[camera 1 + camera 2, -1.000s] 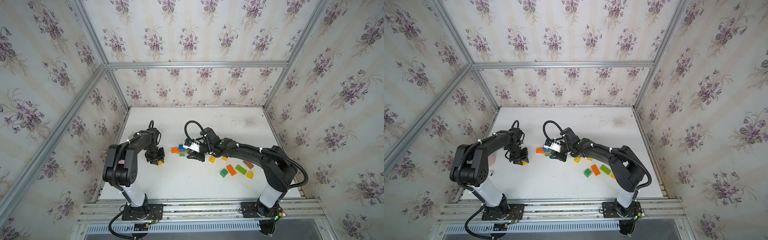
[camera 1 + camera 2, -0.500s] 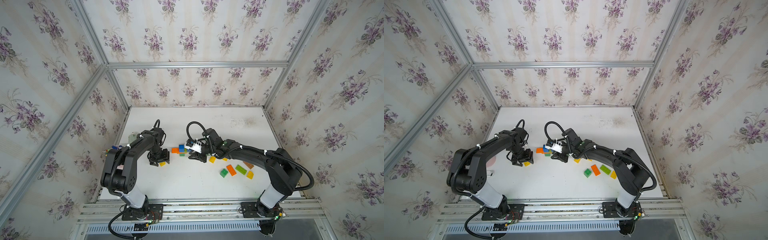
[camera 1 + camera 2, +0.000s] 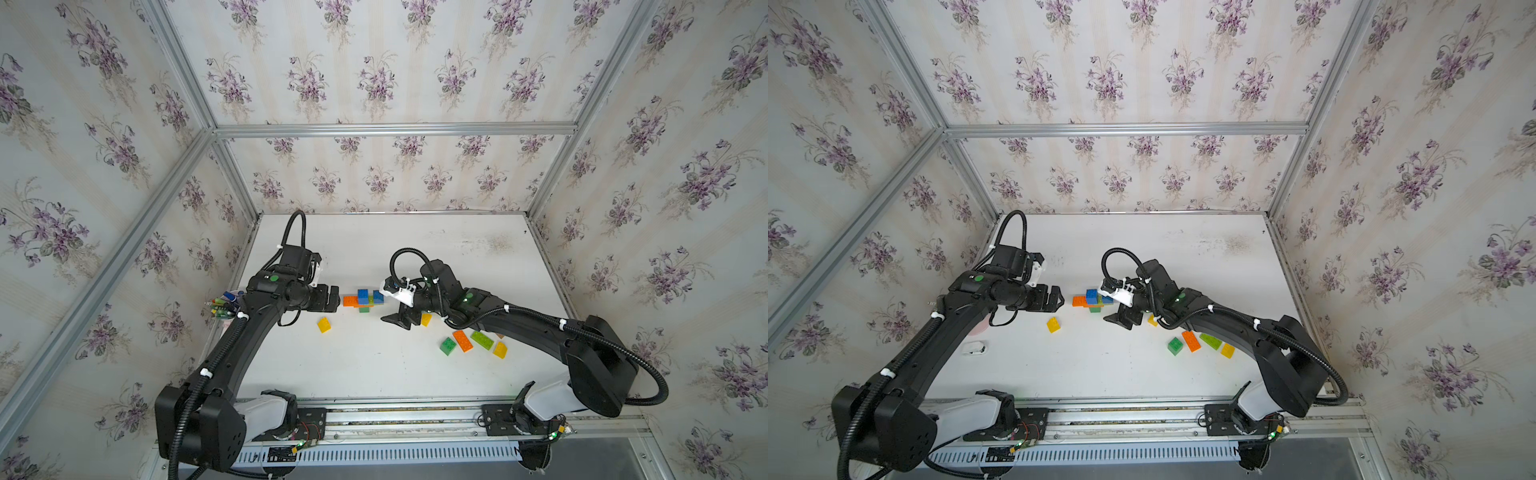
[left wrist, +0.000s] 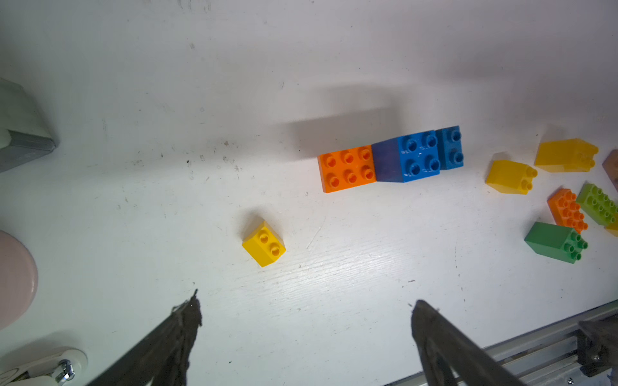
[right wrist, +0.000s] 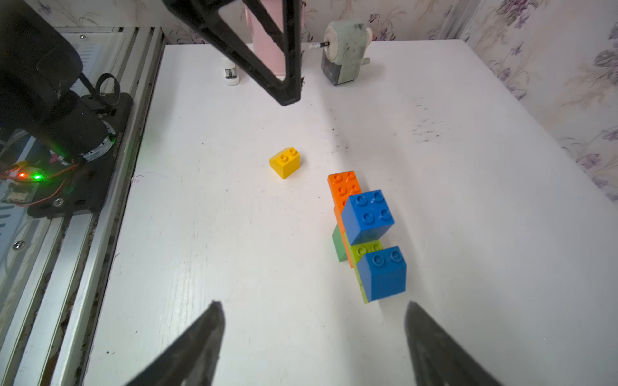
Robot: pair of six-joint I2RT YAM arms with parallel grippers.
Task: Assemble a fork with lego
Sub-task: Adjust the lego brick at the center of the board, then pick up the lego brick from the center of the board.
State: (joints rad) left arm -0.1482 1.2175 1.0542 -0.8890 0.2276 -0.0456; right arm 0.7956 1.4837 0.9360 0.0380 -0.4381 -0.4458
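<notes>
Here the joined lego piece (image 3: 362,298) lies flat on the white table (image 3: 374,365), between my two arms and touching neither: an orange brick (image 4: 347,168) at one end, a tall blue brick (image 5: 367,215) stacked on it, a lime brick (image 5: 364,249) and a second blue brick (image 5: 384,272) at the other end, with a dark green brick (image 5: 339,247) showing underneath. A loose yellow brick (image 3: 324,324) sits alone near the assembly, on the side toward my left arm. My left gripper (image 3: 332,298) hangs just beside the orange end with its jaws spread wide and nothing between them; in its wrist view both fingers (image 4: 174,337) frame bare table. My right gripper (image 3: 401,322) is likewise released and empty, close to the blue end of the assembly; its fingers (image 5: 197,344) stand far apart over the tabletop, short of the bricks. Another yellow brick (image 3: 426,319) lies next to that gripper. Farther out, by my right arm, loose bricks lie together: dark green (image 3: 447,346), orange (image 3: 462,341), lime (image 3: 482,339) and yellow (image 3: 500,349). At the table's left edge stand marker pens (image 3: 222,305) and a pencil sharpener (image 5: 346,53).
</notes>
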